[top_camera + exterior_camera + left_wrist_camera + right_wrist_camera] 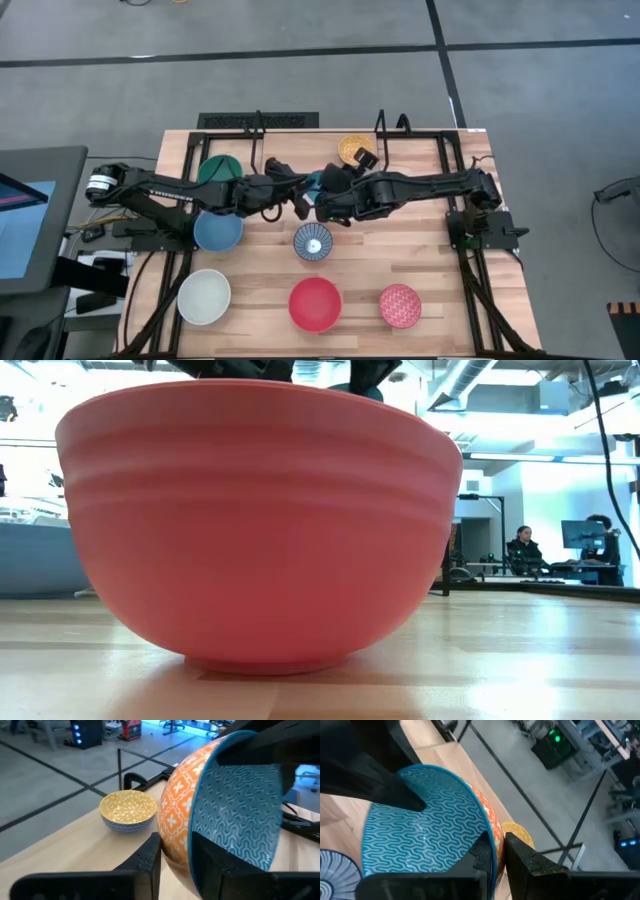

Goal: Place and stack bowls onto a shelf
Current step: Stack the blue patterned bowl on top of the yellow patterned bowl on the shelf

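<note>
from left to right in the high view, the green bowl [220,167] sits at the back by the shelf [300,150] and the yellow bowl [352,150] lies further right along it; the plain blue bowl [217,231], white bowl [204,297], blue-and-white bowl [312,241], red bowl [315,304] and pink-red bowl [400,305] wait on the worktop [500,300] — most of the job looks left; the wrist views best show the orange-and-teal bowl [220,805] held tilted in mid-worktop, the left gripper [175,865] and right gripper [497,852] each with jaws pinching its rim; the low view shows little past the red bowl.
</note>
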